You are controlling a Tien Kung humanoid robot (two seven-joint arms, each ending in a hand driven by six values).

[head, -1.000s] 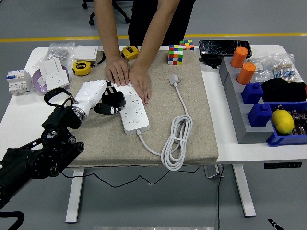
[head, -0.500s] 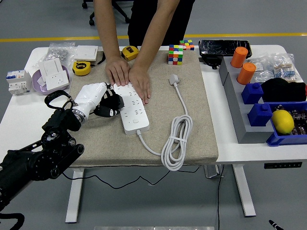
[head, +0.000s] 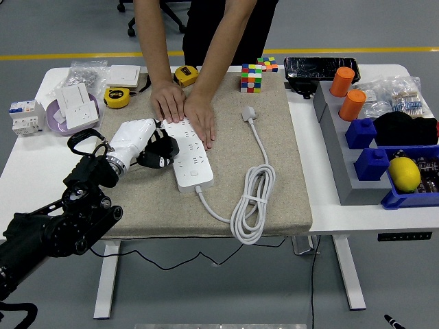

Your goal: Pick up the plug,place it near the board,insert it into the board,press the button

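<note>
Your white worktop (head: 322, 218) carried a beige mat (head: 274, 195) across its middle. Left of the mat you had a circuit breaker (head: 22, 116), a wall socket (head: 77, 104) on a purple dish, and a yellow tape measure (head: 116, 97). To the right stood a grey rack (head: 336, 161) and blue bins (head: 405, 195).

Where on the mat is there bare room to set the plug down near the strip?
Free: the mat right of the cable, out to its right edge, and the near-left mat below the left hand. A narrow lane runs between the strip and the cable. Crowded: the strip's far end under the person's hands, and its left side by the left hand.
</note>
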